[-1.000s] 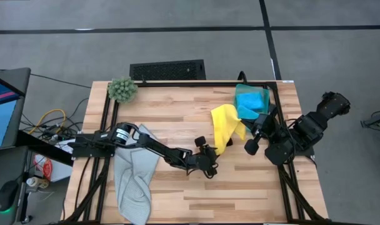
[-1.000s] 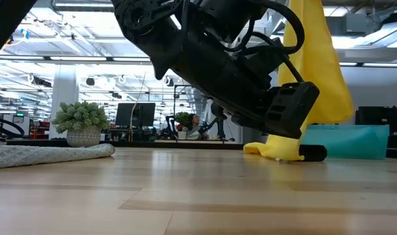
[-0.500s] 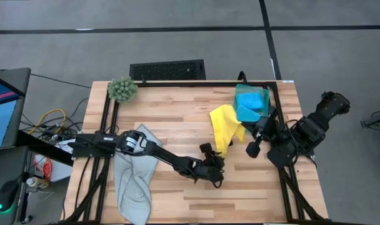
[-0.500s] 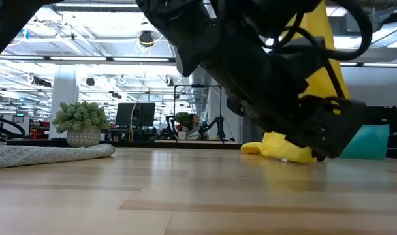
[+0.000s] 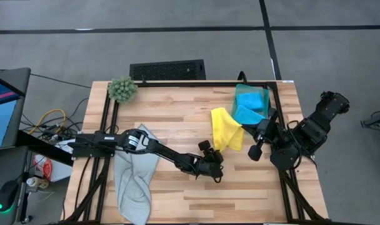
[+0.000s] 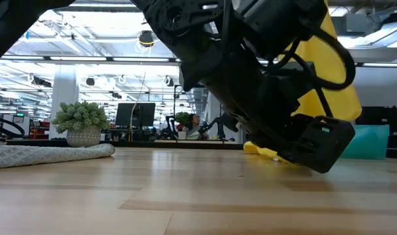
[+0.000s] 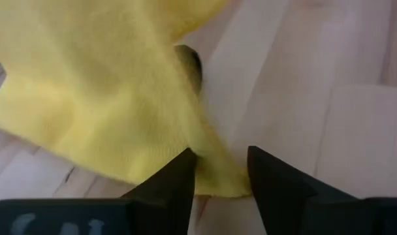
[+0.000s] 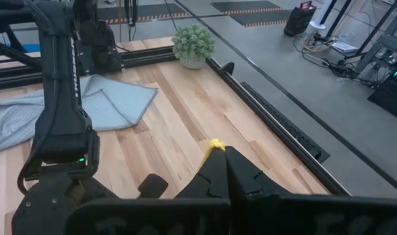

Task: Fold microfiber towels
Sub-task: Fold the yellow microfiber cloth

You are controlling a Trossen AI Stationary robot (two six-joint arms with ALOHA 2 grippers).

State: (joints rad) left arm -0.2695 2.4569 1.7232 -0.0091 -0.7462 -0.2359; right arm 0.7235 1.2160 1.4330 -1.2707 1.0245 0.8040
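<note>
Yellow microfiber towel (image 5: 226, 128), held up for folding, one-arm hold.
Right gripper (image 8: 219, 156), at the tabletop's (image 5: 177, 119) three o'clock edge, pinches one corner with fingers fully closed, lifting the cloth; left gripper (image 7: 219, 175), near centre, brackets the hanging lower corner with fingers narrowly apart, apparently to grasp it. Teal towel (image 5: 249, 103) at two o'clock; grey towel (image 5: 135, 175) at eight o'clock.

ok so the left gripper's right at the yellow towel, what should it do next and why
Probably close the left gripper on the yellow towel. In the left wrist view its fingers stand apart with the towel's low corner lying between them, just above the table. The right gripper is shut on another corner, holding the towel up, so a second grip would let the two arms spread it for folding.
</note>
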